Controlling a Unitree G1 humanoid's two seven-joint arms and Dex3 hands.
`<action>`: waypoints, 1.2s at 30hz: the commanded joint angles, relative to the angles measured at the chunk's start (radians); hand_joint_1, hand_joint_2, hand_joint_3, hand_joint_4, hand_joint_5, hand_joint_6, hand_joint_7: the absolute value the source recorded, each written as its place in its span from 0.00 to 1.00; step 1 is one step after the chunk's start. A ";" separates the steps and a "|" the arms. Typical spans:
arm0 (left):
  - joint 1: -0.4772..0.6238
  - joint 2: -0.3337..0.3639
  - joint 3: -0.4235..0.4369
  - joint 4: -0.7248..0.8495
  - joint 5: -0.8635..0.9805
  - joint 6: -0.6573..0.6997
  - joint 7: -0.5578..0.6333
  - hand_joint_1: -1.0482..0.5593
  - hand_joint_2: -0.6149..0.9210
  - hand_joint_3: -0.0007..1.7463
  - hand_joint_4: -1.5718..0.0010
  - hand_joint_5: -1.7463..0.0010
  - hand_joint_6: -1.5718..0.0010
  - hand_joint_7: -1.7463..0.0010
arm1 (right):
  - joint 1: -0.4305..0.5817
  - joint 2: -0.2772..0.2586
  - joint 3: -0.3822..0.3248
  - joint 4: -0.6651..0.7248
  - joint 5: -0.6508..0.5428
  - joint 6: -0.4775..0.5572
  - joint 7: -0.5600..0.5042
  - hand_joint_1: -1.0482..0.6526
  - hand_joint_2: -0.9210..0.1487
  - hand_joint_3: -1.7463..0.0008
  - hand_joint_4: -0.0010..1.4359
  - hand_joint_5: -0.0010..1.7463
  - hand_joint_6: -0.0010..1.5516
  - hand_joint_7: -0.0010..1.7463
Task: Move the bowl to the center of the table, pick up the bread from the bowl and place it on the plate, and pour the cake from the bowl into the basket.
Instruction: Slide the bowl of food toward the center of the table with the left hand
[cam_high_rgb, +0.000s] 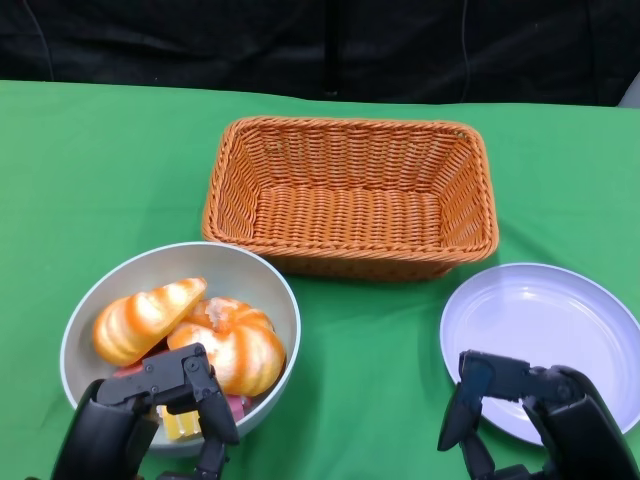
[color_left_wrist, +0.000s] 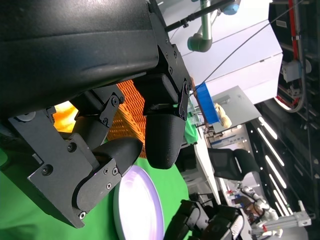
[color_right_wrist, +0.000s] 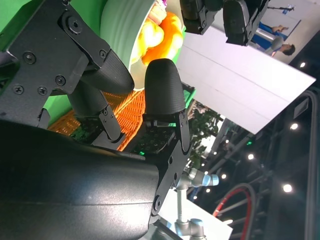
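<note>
Left hand (cam_high_rgb: 150, 405) hovers at the near rim of the bowl (cam_high_rgb: 255, 275), fingers together, grasping nothing; right hand (cam_high_rgb: 525, 410), likewise closed, sits at the plate's (cam_high_rgb: 540, 310) near edge. Bowl lies left of the basket (cam_high_rgb: 350, 195), nearer the robot. Recommend a firm rim grip, then a level slide toward the basket's front.

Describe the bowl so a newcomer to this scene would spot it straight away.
Start at the orange wicker basket in the middle of the green table, then look toward the near left corner, in front of the basket's left end. There sits the round grey bowl, just beyond the left robot hand. Unlike the flat, bare white plate on the right, it is deep and holds orange-striped bread.
</note>
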 joint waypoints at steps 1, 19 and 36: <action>-0.005 0.009 0.010 -0.014 -0.019 0.014 -0.014 0.59 0.62 0.86 0.41 0.00 0.47 0.11 | 0.004 -0.005 -0.002 -0.026 0.023 0.022 0.008 0.58 0.70 0.02 0.62 1.00 0.55 0.84; -0.004 0.014 0.024 -0.060 -0.062 0.050 -0.034 0.61 0.64 0.83 0.43 0.00 0.48 0.13 | 0.012 0.005 -0.009 -0.047 0.034 0.052 0.010 0.59 0.71 0.00 0.62 0.98 0.56 0.83; -0.044 0.020 0.222 -0.216 -0.055 0.201 0.048 0.51 0.72 0.57 0.57 0.31 0.60 0.49 | 0.026 0.002 -0.018 -0.100 0.078 0.132 0.031 0.58 0.66 0.03 0.62 0.97 0.54 0.85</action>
